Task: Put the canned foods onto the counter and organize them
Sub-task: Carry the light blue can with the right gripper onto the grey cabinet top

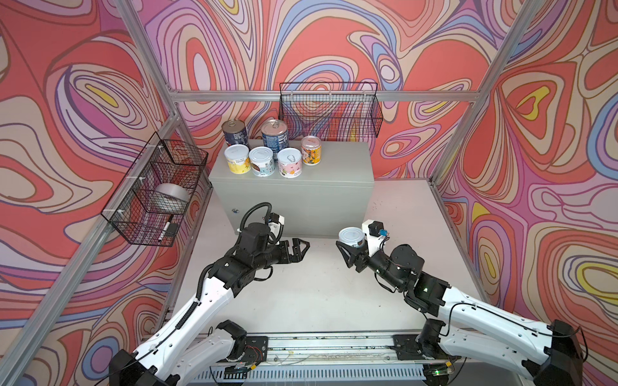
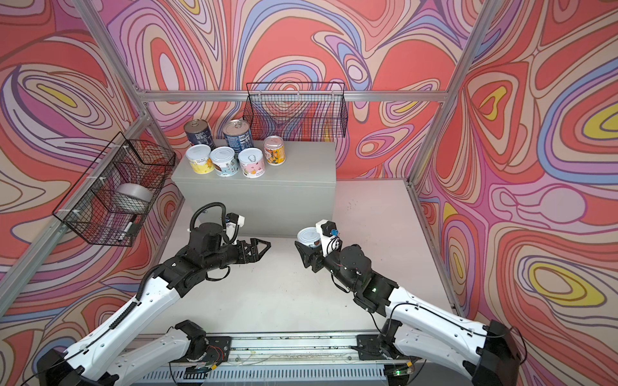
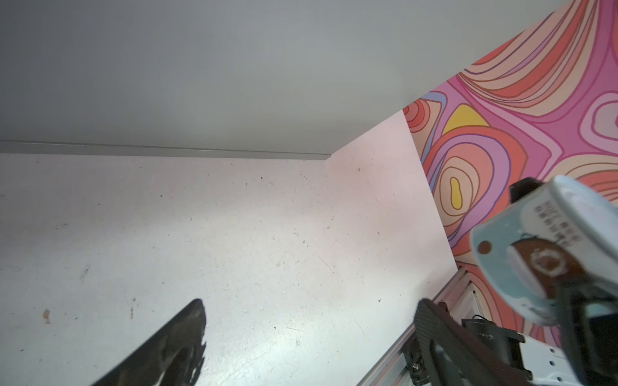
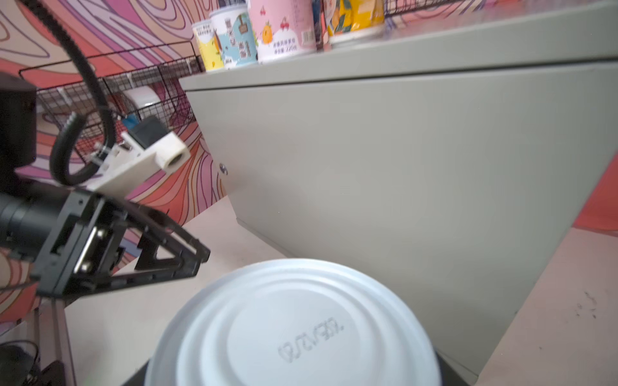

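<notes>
We start with the grey metal counter (image 1: 291, 197), which stands on the white tabletop (image 1: 301, 300) against the back wall. Six of the canned foods stand upright on the left half of its flat top, in two rows.

Next in size, the back wire basket (image 1: 331, 110) hangs on the rear rail, just above the counter's rear right part. The left wire basket (image 1: 133, 214) hangs on the left rail. A grey tape roll (image 1: 170, 197) lies in its middle part and a marker (image 1: 166, 230) at its near end.

The back row is two tall dark-blue cans (image 1: 235, 133), side by side. In front of them the yellow can (image 1: 237, 159), the pale-blue can (image 1: 261, 162) and the pink can (image 1: 289, 163) stand close together in a line. The colourful can (image 1: 311, 151) stands just right of them, slightly further back.

The seventh can (image 1: 351, 236) is off the counter. The right fingers (image 1: 346, 255) are closed around its side and hold it, silver end up, above the tabletop. It is in front of the counter's right end and apart from it. The left fingers (image 3: 174, 347) are spread wide with nothing between them, above the tabletop before the counter's front.
</notes>
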You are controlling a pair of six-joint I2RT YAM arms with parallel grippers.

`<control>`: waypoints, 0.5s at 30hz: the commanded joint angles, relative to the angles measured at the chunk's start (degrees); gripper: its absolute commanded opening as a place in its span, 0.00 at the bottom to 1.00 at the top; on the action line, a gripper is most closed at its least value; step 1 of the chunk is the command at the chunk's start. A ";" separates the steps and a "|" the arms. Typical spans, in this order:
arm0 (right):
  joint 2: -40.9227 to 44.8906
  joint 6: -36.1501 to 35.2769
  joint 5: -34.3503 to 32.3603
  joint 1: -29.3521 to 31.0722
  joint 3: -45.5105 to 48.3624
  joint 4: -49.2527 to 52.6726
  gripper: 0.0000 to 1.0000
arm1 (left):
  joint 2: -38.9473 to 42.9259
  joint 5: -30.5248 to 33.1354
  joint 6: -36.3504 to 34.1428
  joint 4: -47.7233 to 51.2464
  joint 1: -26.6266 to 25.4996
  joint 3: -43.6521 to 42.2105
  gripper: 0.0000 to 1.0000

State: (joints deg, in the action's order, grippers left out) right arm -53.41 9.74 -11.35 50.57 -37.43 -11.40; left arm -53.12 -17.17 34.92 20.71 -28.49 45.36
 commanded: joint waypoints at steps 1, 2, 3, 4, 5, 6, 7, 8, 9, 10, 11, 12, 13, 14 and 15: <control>-1.41 -0.76 -3.91 -0.03 -7.16 -0.18 0.57 | 3.40 3.25 -1.07 1.15 0.11 -1.65 1.00; -2.49 -0.97 -2.08 -0.04 -9.23 -0.08 0.57 | 4.72 3.36 -0.99 1.70 0.13 -1.83 1.00; -3.64 -1.19 -0.31 0.00 -11.09 -0.77 0.58 | 5.93 3.75 -0.91 2.27 0.13 -1.94 1.00; -4.95 -1.30 1.02 -0.03 -12.45 -1.70 0.58 | 7.07 4.26 -0.90 2.92 0.17 -2.02 1.00; -6.35 -1.29 2.17 -0.03 -14.17 -3.01 0.58 | 8.38 4.95 -0.82 3.68 0.18 -2.03 1.00; -7.92 -1.69 2.77 -0.03 -15.96 -3.81 0.58 | 9.62 5.59 -0.83 4.27 0.18 -2.03 1.00; -9.40 -2.14 3.00 -0.07 -17.77 -4.00 0.58 | 10.61 5.90 -0.79 4.78 0.12 -2.12 1.00; -10.96 -3.07 3.16 -0.03 -20.06 -3.83 0.58 | 11.73 6.18 -0.60 5.23 0.19 -2.20 1.00; -12.48 -4.21 3.56 -0.03 -22.44 -3.59 0.59 | 12.79 6.35 -0.32 5.52 0.18 -2.34 1.00; -13.73 -5.23 3.87 -0.03 -24.58 -3.33 0.59 | 13.59 6.52 -0.12 5.75 0.19 -2.46 1.00; -15.06 -6.21 4.07 -0.14 -27.08 -3.13 0.59 | 14.40 6.70 0.06 6.03 0.15 -2.63 1.00; -16.49 -7.00 4.45 -0.27 -29.71 -2.67 0.59 | 15.08 7.05 0.15 6.33 0.11 -2.74 1.00; -17.64 -7.60 4.86 -0.45 -31.95 -2.14 0.59 | 15.64 7.38 0.15 6.59 0.17 -2.82 1.00; -18.97 -8.13 5.12 -0.77 -34.44 -1.66 0.59 | 16.08 7.71 0.11 6.84 0.18 -2.74 1.00; -20.04 -8.36 4.83 -0.90 -36.11 -2.07 0.59 | 16.38 7.95 -0.06 7.15 0.16 -2.59 1.00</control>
State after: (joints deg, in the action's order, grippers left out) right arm -72.73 4.12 -7.70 50.19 -68.01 -9.52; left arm -37.76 -11.22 34.57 25.19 -28.49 43.46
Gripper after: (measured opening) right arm 0.766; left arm 0.999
